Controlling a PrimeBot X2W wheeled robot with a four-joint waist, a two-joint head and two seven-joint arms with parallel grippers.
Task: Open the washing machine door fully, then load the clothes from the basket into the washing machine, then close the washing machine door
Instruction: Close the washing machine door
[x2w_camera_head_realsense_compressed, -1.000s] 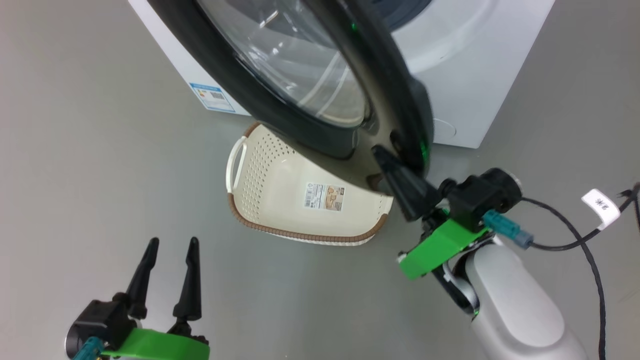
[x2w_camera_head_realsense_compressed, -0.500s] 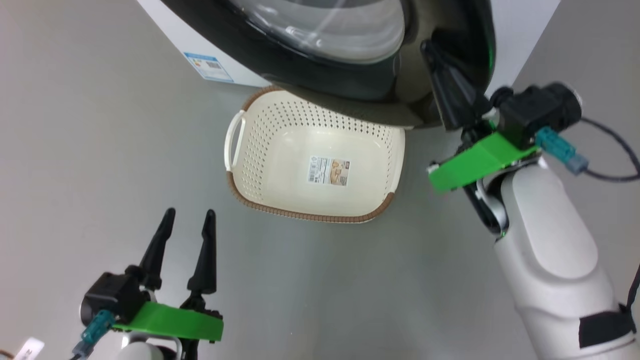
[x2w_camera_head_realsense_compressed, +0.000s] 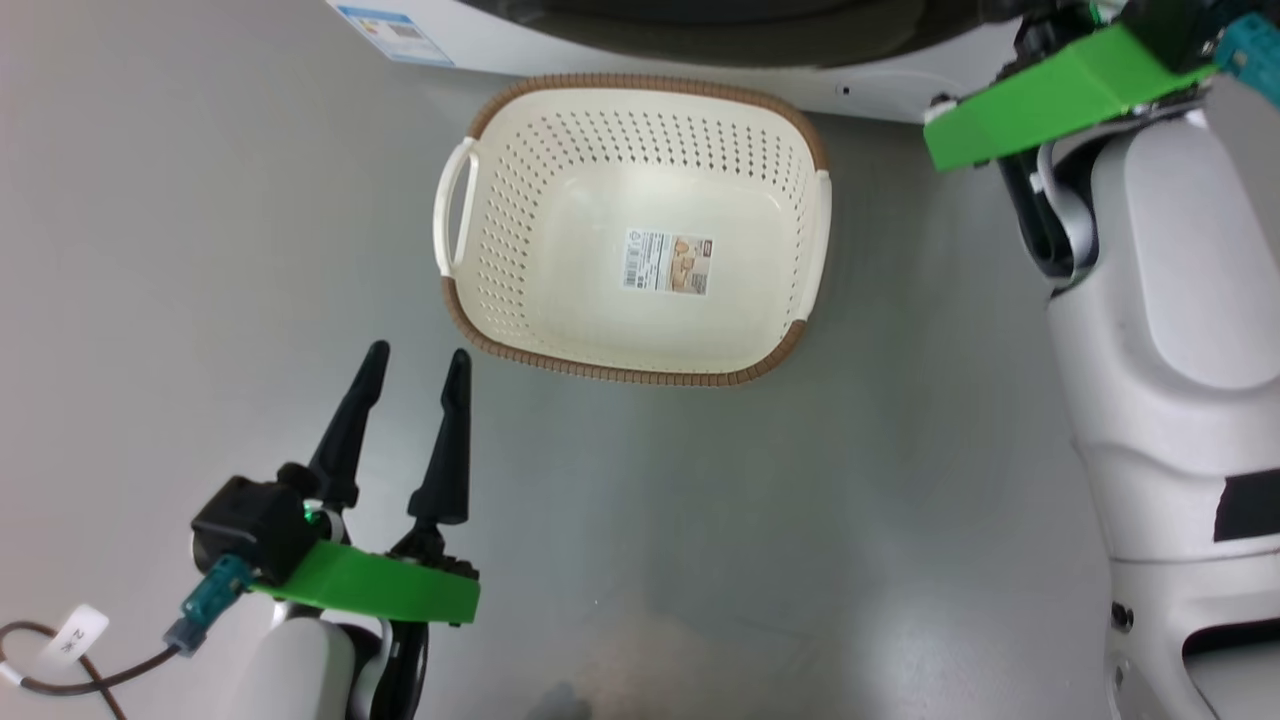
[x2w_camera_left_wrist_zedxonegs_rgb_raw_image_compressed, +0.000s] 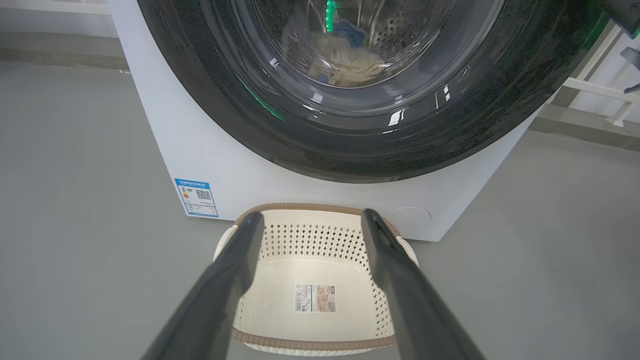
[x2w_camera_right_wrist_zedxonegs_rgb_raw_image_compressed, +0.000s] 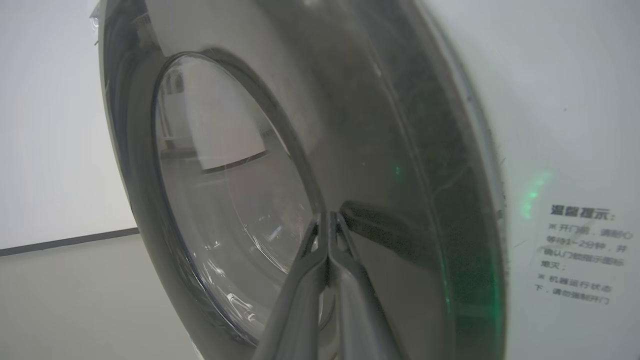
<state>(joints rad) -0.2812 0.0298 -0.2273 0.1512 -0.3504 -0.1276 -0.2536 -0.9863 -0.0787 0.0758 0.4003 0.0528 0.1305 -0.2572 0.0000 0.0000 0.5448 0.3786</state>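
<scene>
The cream basket (x2w_camera_head_realsense_compressed: 500, 200) stands on the floor with just a label sticker on its bottom. Right behind it is the white washing machine (x2w_camera_left_wrist_zedxonegs_rgb_raw_image_compressed: 165, 150). Its black-rimmed door (x2w_camera_left_wrist_zedxonegs_rgb_raw_image_compressed: 280, 130) lies against the front or nearly so. Through the glass, the cream and blue clothes (x2w_camera_left_wrist_zedxonegs_rgb_raw_image_compressed: 345, 65) lie in the steel drum. My left gripper (x2w_camera_head_realsense_compressed: 417, 355) hovers open and holding nothing near the basket's front left corner, also seen at the left gripper (x2w_camera_left_wrist_zedxonegs_rgb_raw_image_compressed: 312, 220). My right gripper (x2w_camera_right_wrist_zedxonegs_rgb_raw_image_compressed: 327, 220) is shut, its tips touching the door's glossy rim (x2w_camera_right_wrist_zedxonegs_rgb_raw_image_compressed: 400, 150).
Grey floor surrounds the basket. My right arm's pale forearm (x2w_camera_head_realsense_compressed: 1160, 300) and green wrist bracket (x2w_camera_head_realsense_compressed: 1060, 85) fill the right side. A blue label (x2w_camera_left_wrist_zedxonegs_rgb_raw_image_compressed: 196, 196) and a round flap (x2w_camera_left_wrist_zedxonegs_rgb_raw_image_compressed: 410, 218) sit low on the machine's front; a printed notice (x2w_camera_right_wrist_zedxonegs_rgb_raw_image_compressed: 577, 255) sits beside the door.
The door has swung from wide open toward the machine's front, my shut right gripper going with it. The head camera shifted, and the basket now shows uncovered. My left gripper stayed open.
</scene>
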